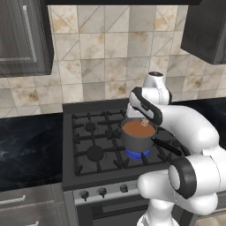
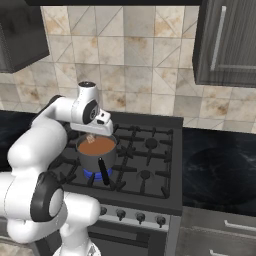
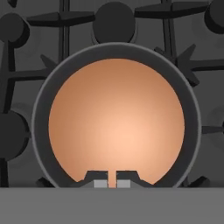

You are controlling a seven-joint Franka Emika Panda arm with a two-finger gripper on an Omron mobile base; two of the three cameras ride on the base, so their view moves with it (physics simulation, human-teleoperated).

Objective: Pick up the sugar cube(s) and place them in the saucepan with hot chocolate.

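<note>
At the bottom centre of the hand view the gripper [image 3: 112,180] points down into the saucepan [image 3: 40,100], its fingertips [image 3: 100,178] narrow, a thin slit between them; whether anything sits in that slit I cannot tell. The reddish-brown liquid fills mid-frame. In the left base view the sugar cube [image 1: 144,122] shows right of centre, just above the liquid under the hand. The saucepan stands over a blue flame on the stove [image 1: 88,145], handle running toward the lower right.
</note>
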